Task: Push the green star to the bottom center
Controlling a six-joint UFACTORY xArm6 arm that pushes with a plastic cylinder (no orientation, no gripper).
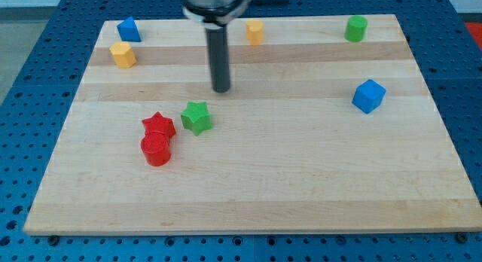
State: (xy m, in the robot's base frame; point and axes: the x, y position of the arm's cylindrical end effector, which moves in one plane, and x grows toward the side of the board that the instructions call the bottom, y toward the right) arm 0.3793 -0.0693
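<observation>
Yellow block (123,55): sits far left on the board, just near of the blue block (129,28) in the far-left corner; both well apart from the work, no risk.
Red star (159,126): lies left of centre, touching the red cylinder (157,150) on its near side. These two are the main hazard, because they sit just left of the target.
Green star (196,117): the task's thing, left of centre, just right of the red star with a thin gap between them. It has to travel toward the near edge and a little right.
My tip (221,89): on the board just far and slightly right of the green star, not touching it. The rod has no pincer, so there is nothing to be released or clenched.
Likely fault: a push from this offset would probably drive the star near and left, into the red pair, and drag them along.
Second fault: an off-centre contact on a star point could spin it off the tip.
Yellow cylinder (255,31), green cylinder (356,28), blue cube (368,95): far and right, clear of the path.
</observation>
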